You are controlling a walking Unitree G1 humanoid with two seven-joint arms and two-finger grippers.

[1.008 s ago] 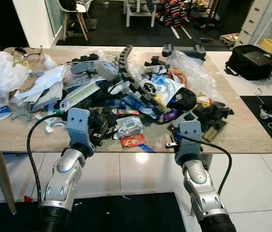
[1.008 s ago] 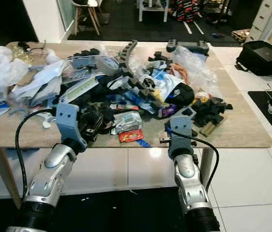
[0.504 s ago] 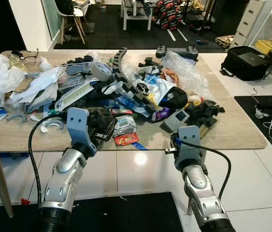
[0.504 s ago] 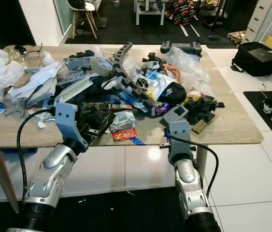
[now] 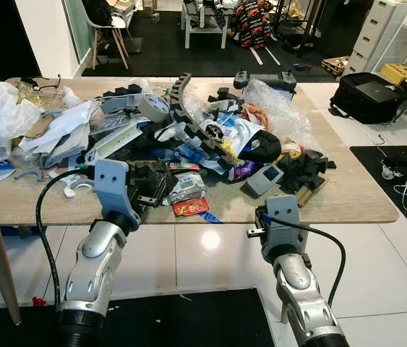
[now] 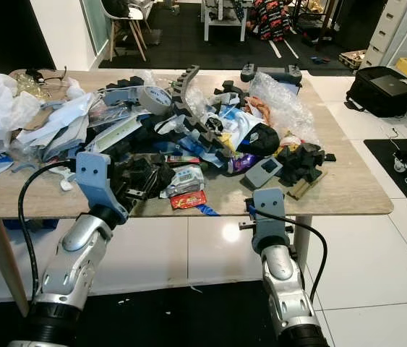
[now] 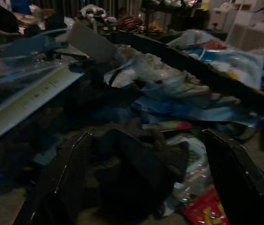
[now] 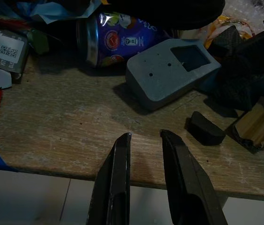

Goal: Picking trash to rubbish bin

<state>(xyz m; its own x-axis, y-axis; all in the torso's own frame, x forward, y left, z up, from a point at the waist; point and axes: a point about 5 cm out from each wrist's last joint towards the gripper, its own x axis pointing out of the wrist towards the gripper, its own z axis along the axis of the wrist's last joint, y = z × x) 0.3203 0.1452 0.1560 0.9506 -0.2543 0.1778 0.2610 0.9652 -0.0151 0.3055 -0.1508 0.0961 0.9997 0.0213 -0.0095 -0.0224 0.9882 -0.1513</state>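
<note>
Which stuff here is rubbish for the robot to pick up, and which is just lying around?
For the job:
left pincer, open around a black crumpled lump
right pincer, open
red wrapper
purple can
grey foam block

Just lying about:
black bag
white chair

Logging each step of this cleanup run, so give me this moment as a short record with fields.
surface: wooden table heaped with trash
left gripper: open, fingers astride a dark crumpled lump at the near edge
right gripper: narrowly open, empty, at the table's front edge
nearest right gripper: grey foam block, small black piece
floor: black bag
</note>
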